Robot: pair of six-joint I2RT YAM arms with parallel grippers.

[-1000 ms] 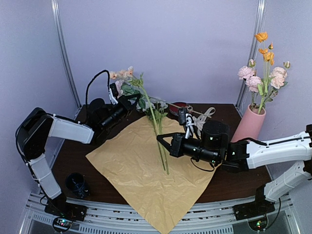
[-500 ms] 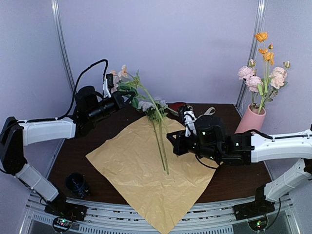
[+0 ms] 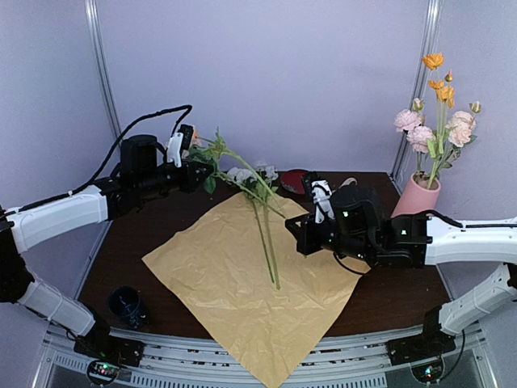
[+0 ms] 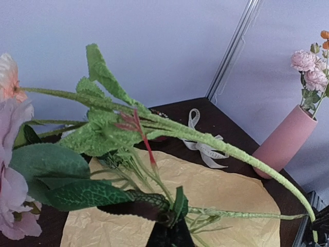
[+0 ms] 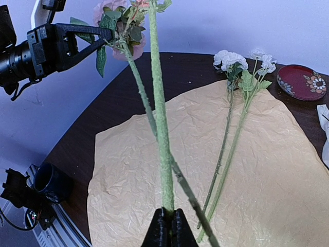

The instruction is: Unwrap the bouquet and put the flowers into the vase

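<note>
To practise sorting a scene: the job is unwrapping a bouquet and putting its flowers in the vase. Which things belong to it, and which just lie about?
Job: held flowers, white flowers on the paper, ribbon, vase.
Lying about: red dish, blue cup.

Dk blue cup (image 3: pixel 127 305) near-left on table (image 3: pixel 121 250); red dish (image 3: pixel 297 179) far side.

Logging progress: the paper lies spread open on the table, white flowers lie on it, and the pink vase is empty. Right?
No: the pink vase already holds pink and orange flowers, as the top external view shows. The paper is spread open, white flowers lying on it.
</note>
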